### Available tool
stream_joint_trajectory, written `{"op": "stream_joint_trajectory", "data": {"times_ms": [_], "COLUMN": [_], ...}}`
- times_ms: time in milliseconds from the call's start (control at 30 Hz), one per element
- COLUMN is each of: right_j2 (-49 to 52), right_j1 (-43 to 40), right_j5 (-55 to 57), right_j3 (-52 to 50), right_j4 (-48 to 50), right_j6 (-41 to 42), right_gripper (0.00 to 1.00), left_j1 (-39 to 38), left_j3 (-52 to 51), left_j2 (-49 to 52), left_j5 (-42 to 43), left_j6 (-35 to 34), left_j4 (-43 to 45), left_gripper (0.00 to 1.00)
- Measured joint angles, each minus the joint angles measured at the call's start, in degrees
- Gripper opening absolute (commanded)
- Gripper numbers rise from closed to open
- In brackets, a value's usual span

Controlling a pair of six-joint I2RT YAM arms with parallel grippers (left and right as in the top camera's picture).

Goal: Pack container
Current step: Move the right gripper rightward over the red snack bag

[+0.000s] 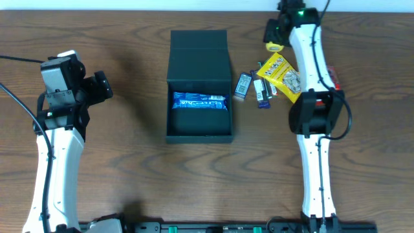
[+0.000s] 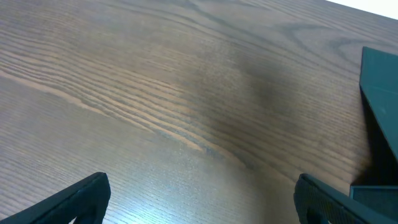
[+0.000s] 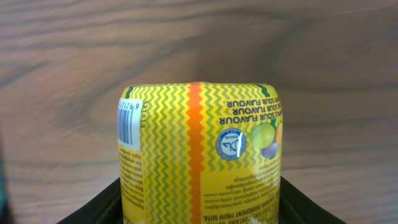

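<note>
Right wrist: right fingers (image 3: 303, 208) part-open, gripping the yellow packet (image 3: 199, 155). Overhead, container (image 1: 199, 124) sits at 8 o'clock from them; left fingers (image 2: 81, 200) wide, empty.

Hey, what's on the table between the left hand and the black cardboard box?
Nothing: only bare brown wooden tabletop lies between the left hand and the matte black square cardboard box. The overhead view shows it, the left wrist view too.
</note>
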Motion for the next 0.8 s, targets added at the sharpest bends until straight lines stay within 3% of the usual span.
{"op": "stream_joint_trajectory", "data": {"times_ms": [367,800], "right_j2": [0.00,0.00], "right_j1": [8.63,9.42], "right_j5": [-0.44,-0.42], "right_j3": [0.00,0.02], "right_j4": [-1.70,-9.20], "right_j6": [-1.53,2.71], "right_gripper": [0.30,0.28], "left_j1": [0.00,0.00], "left_j3": [0.02,0.00], "left_j2": [0.00,0.00], "left_j5": [0.00,0.00], "left_j6": [0.00,0.00], "left_j4": [0.00,0.00], "left_gripper": [0.96,0.95]}}
